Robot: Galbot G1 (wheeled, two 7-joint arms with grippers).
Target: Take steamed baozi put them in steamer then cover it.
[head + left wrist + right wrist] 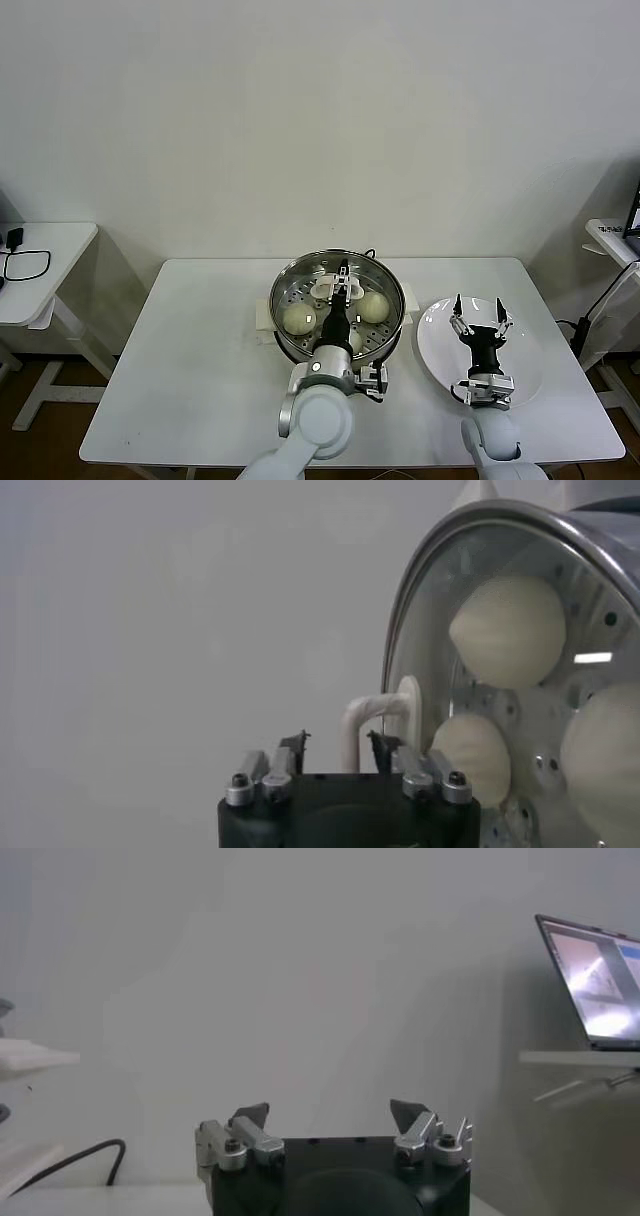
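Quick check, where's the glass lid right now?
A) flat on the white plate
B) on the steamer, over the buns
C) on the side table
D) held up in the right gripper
B: the glass lid sits on the steamer over the buns, with the left gripper at its white handle, jaws apart.

2 silver-white arms end in black wrists with silver screws and dark-tipped fingers (252, 1116).
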